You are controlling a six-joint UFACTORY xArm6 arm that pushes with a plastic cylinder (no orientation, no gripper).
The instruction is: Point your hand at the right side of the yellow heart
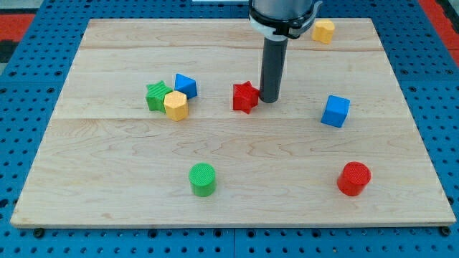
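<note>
One rod, no pincer to report: our tip (270,99) rests just right of the red star (244,97), well apart from the yellow heart (323,31) near the view's top.

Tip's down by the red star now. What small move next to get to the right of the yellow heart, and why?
Probably slide my tip toward the view's top right. It sits just right of the red star, while the yellow heart lies near the board's top edge, with open board to its right.

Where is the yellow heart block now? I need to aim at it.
The yellow heart block sits at the view's top right near the wooden board's far edge, up-right of my tip.
</note>
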